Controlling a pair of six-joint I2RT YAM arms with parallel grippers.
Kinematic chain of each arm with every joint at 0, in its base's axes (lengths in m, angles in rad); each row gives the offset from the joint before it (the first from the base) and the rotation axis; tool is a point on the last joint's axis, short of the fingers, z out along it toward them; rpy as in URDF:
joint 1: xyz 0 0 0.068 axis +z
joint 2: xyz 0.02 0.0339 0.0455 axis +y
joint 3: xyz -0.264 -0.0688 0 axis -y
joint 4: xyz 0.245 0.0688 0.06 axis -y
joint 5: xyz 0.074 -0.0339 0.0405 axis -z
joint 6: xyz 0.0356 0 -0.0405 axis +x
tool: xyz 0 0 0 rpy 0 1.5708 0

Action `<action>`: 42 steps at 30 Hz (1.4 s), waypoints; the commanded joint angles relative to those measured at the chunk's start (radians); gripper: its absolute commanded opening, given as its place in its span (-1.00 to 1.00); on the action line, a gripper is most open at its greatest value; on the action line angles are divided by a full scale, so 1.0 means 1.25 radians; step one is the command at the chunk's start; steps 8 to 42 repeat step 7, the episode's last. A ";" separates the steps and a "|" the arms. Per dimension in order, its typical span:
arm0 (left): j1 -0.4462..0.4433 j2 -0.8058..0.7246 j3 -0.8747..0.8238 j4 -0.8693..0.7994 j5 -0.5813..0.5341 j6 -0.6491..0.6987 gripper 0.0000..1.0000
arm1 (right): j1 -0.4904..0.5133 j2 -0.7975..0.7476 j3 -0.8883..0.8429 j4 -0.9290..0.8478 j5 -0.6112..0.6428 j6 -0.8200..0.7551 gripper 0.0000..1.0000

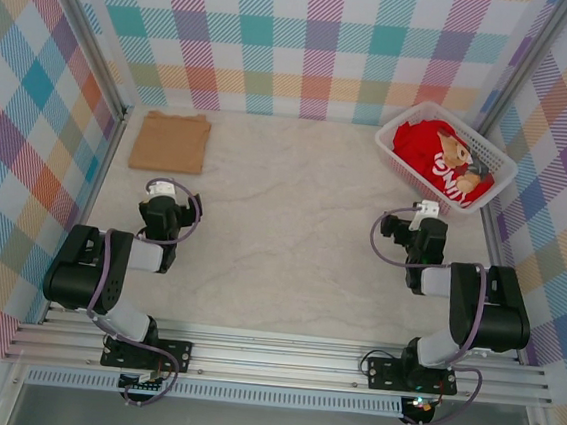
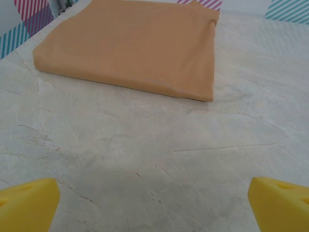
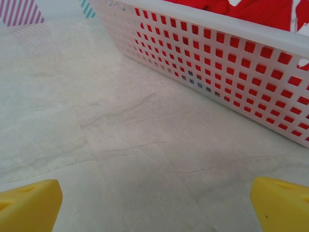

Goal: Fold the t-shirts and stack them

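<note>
The job looks about half done. The tan t-shirt (image 1: 171, 141) lies folded into a flat rectangle at the far left corner of the surface (image 1: 281, 242), print side hidden, its edges fairly square in the left wrist view. The red t-shirt (image 1: 438, 155) sits bunched in the white basket (image 1: 394, 146) at the far right, bear print facing up. It seems crumpled rather than folded, though the basket wall hides most of it from the right wrist camera. My judgement is that what remains is to lift the red one out, spread it, fold it, and set it on the tan one.

The left hand (image 1: 162, 191) hovers above bare surface with its fingers spread wide and nothing between them. The tan t-shirt lies just ahead of it, near but apart. The right hand (image 1: 427, 208) is likewise released and empty, low over the surface. The basket's perforated wall stands just in front of it and to its right, with the red cloth beyond the rim.
</note>
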 commanded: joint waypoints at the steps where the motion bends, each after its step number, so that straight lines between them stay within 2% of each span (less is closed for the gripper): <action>1: -0.007 -0.001 0.007 -0.002 -0.013 0.012 1.00 | 0.006 0.004 0.023 0.005 -0.043 -0.023 0.99; 42: -0.011 -0.001 0.008 -0.005 -0.014 0.014 1.00 | 0.004 0.004 0.024 0.004 -0.049 -0.022 1.00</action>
